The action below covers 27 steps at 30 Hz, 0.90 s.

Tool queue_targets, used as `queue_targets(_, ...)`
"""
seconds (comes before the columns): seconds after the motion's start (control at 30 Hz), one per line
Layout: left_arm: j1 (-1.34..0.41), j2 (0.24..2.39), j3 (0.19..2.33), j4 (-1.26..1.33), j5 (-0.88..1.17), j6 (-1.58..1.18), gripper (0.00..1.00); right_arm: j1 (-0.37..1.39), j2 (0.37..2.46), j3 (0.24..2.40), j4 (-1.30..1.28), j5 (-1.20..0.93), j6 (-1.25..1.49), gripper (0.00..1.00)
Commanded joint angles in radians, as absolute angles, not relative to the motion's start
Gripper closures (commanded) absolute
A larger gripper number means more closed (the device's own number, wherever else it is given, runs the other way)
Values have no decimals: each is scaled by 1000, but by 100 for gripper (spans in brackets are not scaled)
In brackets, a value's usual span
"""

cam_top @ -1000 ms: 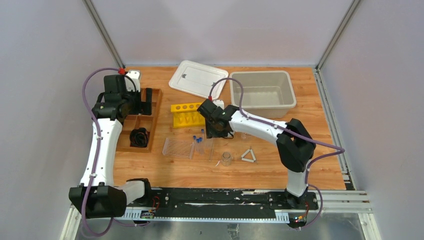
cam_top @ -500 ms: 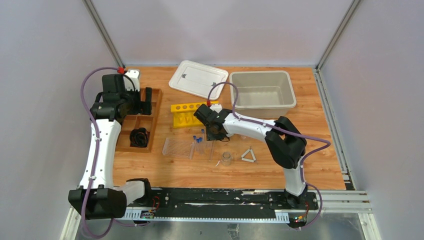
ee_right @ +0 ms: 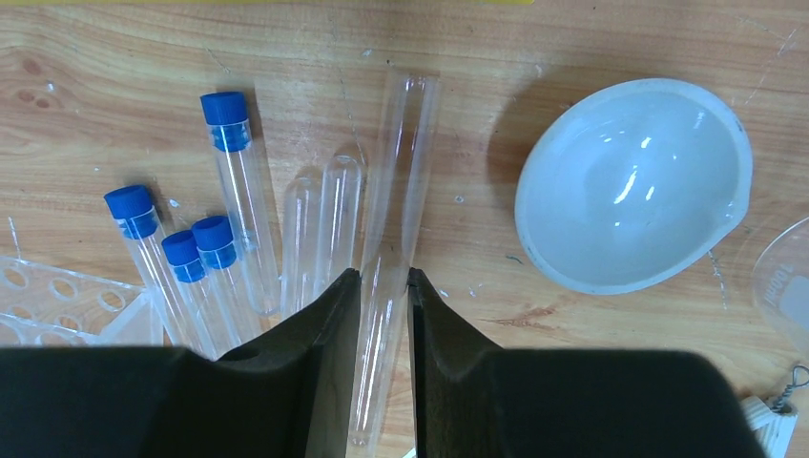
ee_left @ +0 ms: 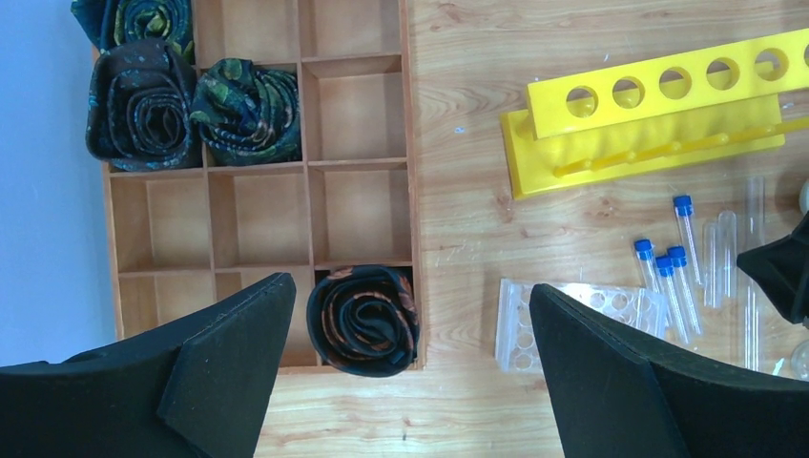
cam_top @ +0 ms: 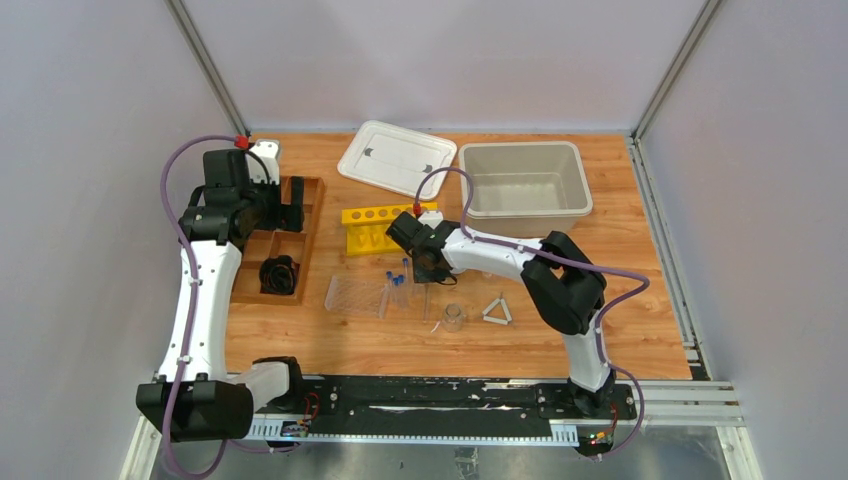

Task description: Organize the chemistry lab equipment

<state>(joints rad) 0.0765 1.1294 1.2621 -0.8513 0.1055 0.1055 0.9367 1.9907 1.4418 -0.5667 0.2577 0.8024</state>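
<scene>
- Your wooden table [cam_top: 620, 330] stands between pale walls [cam_top: 450, 60].
- Nearer than the yellow rack [cam_top: 385, 228]: beaker [cam_top: 454, 318], triangle [cam_top: 497, 311], clear rack [cam_top: 355, 296], blue-capped tubes [ee_right: 238, 191].
- There your right claw [ee_right: 383, 274] pinches a long clear tube [ee_right: 405, 143].
- Left of it, your left claw [ee_left: 408, 286] gapes wide over a tray [ee_left: 305, 164] of rolled cloths [ee_left: 363, 320].
- Beyond: bin [cam_top: 575, 180], lid [cam_top: 397, 157].

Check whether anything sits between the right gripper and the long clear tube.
Nothing visible does. The right gripper straddles the long clear tube; two short uncapped tubes lie beside it and the white dish farther off, all outside the jaws.
</scene>
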Motion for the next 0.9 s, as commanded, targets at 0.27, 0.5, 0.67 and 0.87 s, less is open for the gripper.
queue_targets(0.27, 82, 1114, 1308, -875, 188, 123, 0, 917, 2044, 1393, -544, 238, 827, 68)
queue_targets(0.5, 83, 1116, 1328, -899, 235, 120, 0, 916, 2009, 1396, -543, 241, 813, 70)
queue_targets(0.67, 83, 1105, 1338, -916, 292, 120, 0, 916, 1908, 1400, -546, 244, 801, 92)
queue_targets(0.87, 82, 1072, 1333, -919, 386, 115, 0, 921, 1760, 1449, -539, 219, 788, 100)
